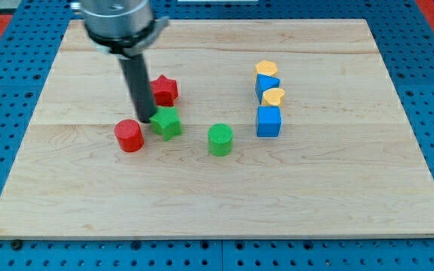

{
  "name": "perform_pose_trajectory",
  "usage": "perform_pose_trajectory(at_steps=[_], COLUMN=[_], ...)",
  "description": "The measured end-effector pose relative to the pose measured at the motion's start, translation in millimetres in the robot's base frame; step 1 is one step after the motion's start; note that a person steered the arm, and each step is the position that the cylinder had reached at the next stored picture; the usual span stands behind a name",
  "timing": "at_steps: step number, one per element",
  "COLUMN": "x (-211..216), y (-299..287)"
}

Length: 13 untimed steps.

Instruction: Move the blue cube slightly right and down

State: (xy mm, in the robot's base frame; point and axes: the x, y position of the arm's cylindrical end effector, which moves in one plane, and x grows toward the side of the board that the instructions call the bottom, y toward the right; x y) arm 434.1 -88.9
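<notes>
The blue cube (268, 121) sits right of the board's middle. Just above it lies a yellow heart-shaped block (273, 96), then another blue block (265, 85) and a yellow hexagonal block (267, 68) in a short column. My tip (145, 119) is far to the view's left of the blue cube, between a red cylinder (129, 135) and a green star (166, 123), touching or nearly touching the star's left side.
A red star (163, 90) lies just above and right of my tip, partly behind the rod. A green cylinder (220, 139) stands between the green star and the blue cube. The wooden board (217, 203) rests on a blue pegboard surface.
</notes>
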Motion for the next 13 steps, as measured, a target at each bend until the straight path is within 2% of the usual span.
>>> perform_pose_trajectory(at_steps=[1,3,5,6,7,8,10,13], x=[7.2,51.5,4.6,2.0,1.7,4.3,4.3,-18.2], y=[42.5,67.3,77.9,109.1,172.6,189.4,184.9,220.3])
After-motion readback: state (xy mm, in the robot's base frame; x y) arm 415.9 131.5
